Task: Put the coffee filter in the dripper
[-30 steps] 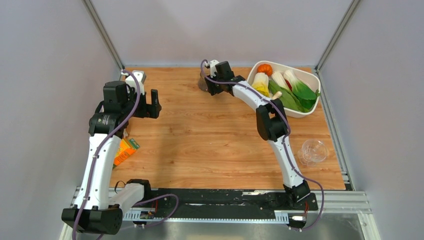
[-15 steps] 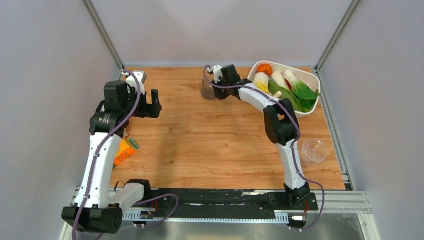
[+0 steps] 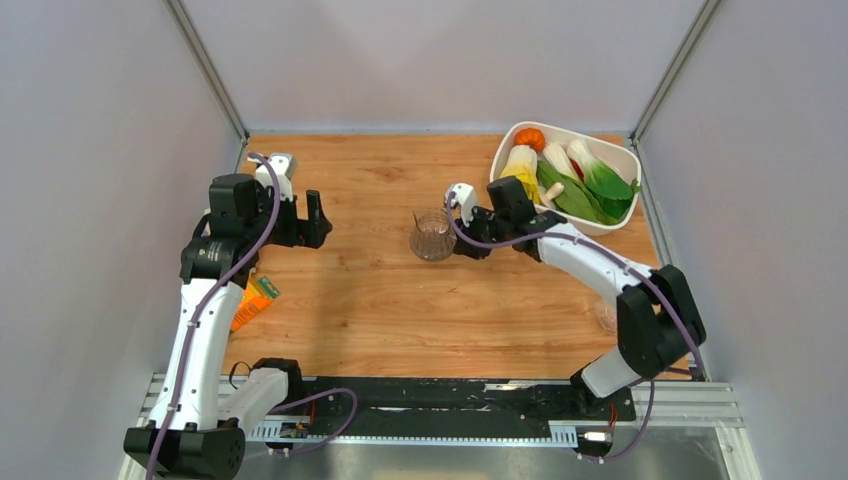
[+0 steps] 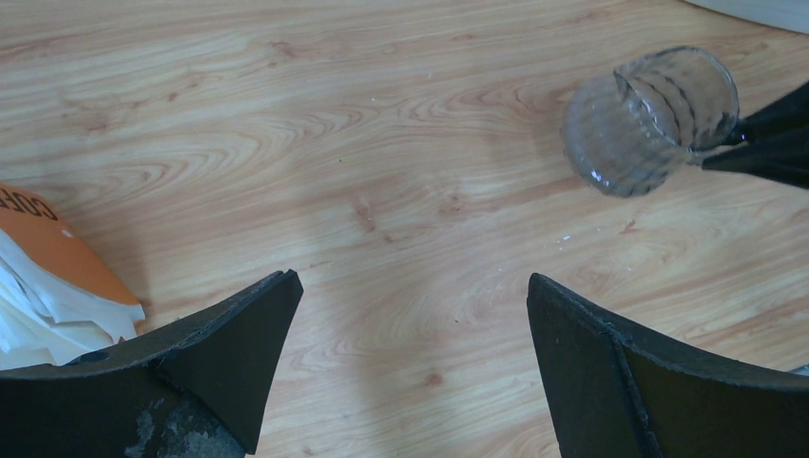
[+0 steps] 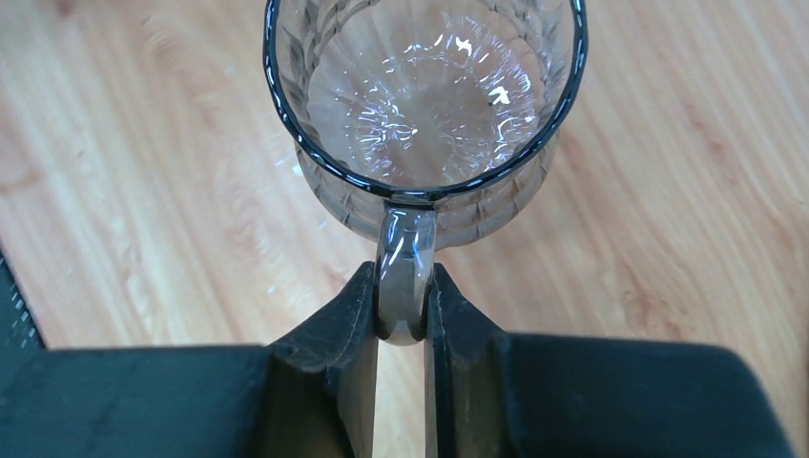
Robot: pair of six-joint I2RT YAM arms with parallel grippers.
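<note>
My right gripper (image 3: 463, 241) (image 5: 403, 303) is shut on the handle of a small ribbed glass jug (image 3: 432, 235) (image 5: 420, 105), which it holds in the air above the wooden table near its middle. The jug also shows in the left wrist view (image 4: 649, 119). The clear dripper (image 3: 604, 316) is at the right edge, mostly hidden behind my right arm's elbow. White coffee filters (image 4: 38, 320) stick out from under an orange packet (image 4: 48, 243) (image 3: 250, 300) at the left edge. My left gripper (image 3: 316, 215) (image 4: 410, 280) is open and empty above bare wood, apart from the filters.
A white tub (image 3: 612, 222) with vegetables stands at the back right. Grey walls close the table on the left, back and right. The black rail (image 3: 430, 400) with the arm bases runs along the near edge.
My right arm has brought the jug from the back of the table forward toward the middle. Its elbow now covers most of the dripper. My left gripper shifted slightly forward.
</note>
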